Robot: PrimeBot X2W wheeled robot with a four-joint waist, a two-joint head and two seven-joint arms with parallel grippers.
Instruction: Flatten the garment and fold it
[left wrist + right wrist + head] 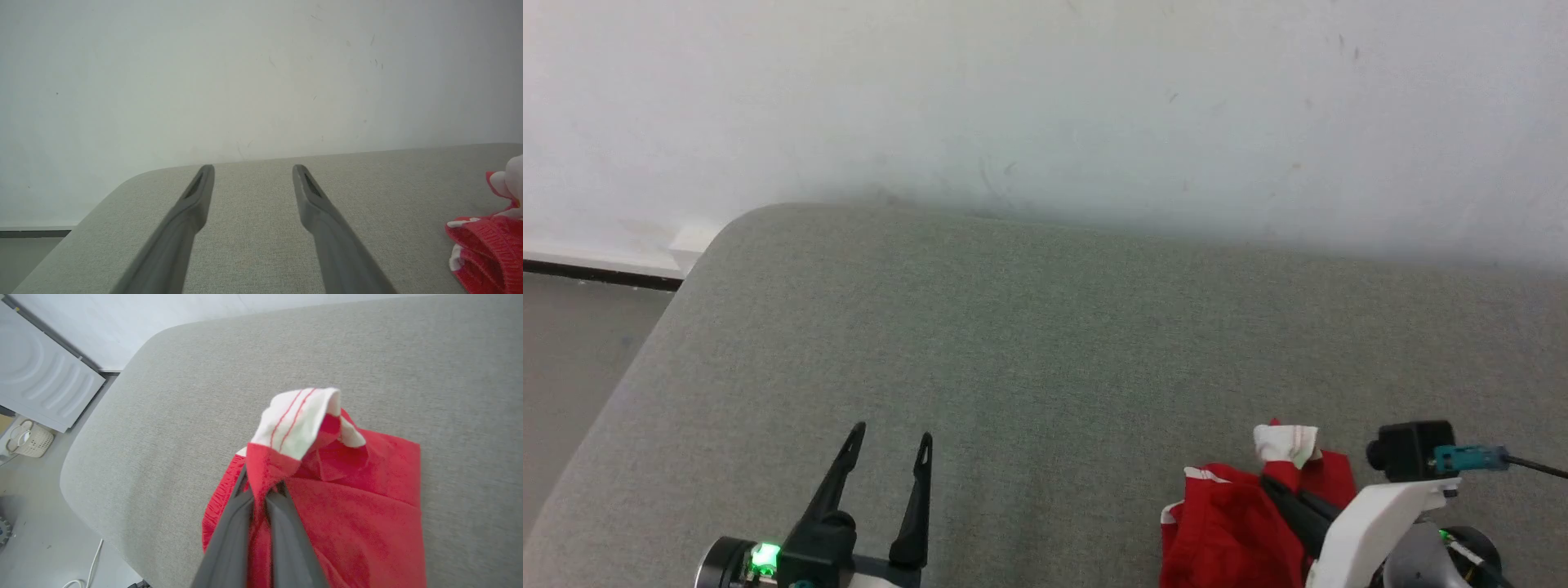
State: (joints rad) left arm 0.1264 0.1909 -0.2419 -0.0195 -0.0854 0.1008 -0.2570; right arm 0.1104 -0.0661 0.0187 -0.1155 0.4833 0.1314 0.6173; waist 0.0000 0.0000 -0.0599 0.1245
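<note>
Garment (1225,523) lies partly folded at the near right edge of the padded surface (1045,327), a white-trimmed corner pinched in the right gripper (263,486). The left gripper (892,434) hangs spread, empty. Folding looks under way; next, the right claw should lay its corner down on the garment and let go.

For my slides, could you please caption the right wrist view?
Right end effector shut on red shorts over grey cushion.

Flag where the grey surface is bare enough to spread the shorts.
Bare: the whole grey surface from the open left gripper back to the wall, and the middle strip between that gripper and the garment. Crowded: near-right edge, where the right gripper is shut on the partly folded garment.
</note>
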